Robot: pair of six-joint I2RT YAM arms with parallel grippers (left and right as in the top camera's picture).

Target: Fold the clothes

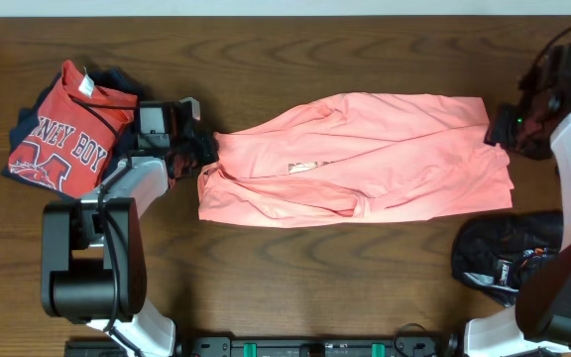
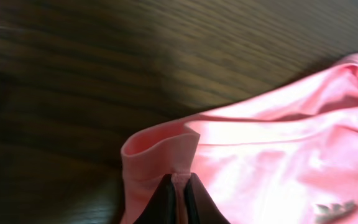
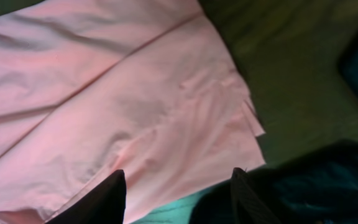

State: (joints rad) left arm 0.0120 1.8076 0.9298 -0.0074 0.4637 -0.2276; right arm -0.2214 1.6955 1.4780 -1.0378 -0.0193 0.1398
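Note:
The salmon-pink T-shirt (image 1: 365,159) lies folded lengthwise and rumpled across the middle of the table, with a small pale print (image 1: 306,166) near its centre. My left gripper (image 1: 206,159) is shut on the shirt's left edge; in the left wrist view the fingers (image 2: 180,180) pinch a raised fold of pink fabric (image 2: 278,155). My right gripper (image 1: 504,134) hovers open at the shirt's right edge; in the right wrist view its fingers (image 3: 178,177) are spread above the pink fabric (image 3: 117,106), holding nothing.
A red shirt with white "BOY" lettering (image 1: 62,134) lies on a dark garment at the far left. A black garment with white print (image 1: 509,256) lies at the front right, also dark in the right wrist view (image 3: 328,180). The table is dark wood (image 1: 295,258).

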